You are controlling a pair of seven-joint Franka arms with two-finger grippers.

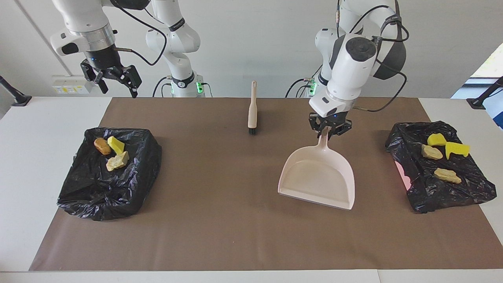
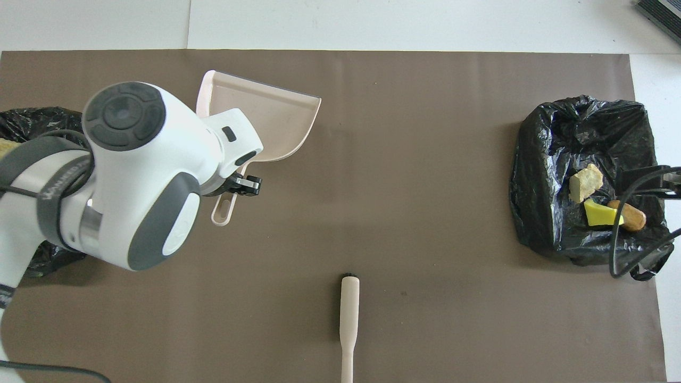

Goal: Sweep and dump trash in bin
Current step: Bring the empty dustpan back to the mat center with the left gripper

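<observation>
I have the left hand (image 1: 328, 131) pinching the handle of the pale pink dustpan (image 1: 319, 179), whose pan hangs above the brown mat (image 1: 220, 220). My right hand (image 1: 114, 78) waits spread over the surface near its bin bag (image 1: 106, 188). The trash lies in both bags: three scraps (image 1: 112, 151) there, four scraps (image 1: 442, 155) in the other bag (image 1: 432, 192).

Bright, even, diffuse light; both views sharp.
Daylight glows from a window at three o'clock in the facing view. The dustpan (image 1: 318, 177) casts a soft, faint shadow on the mat (image 1: 220, 220); bin bags (image 1: 106, 177) show small glints. Edges undistorted.
</observation>
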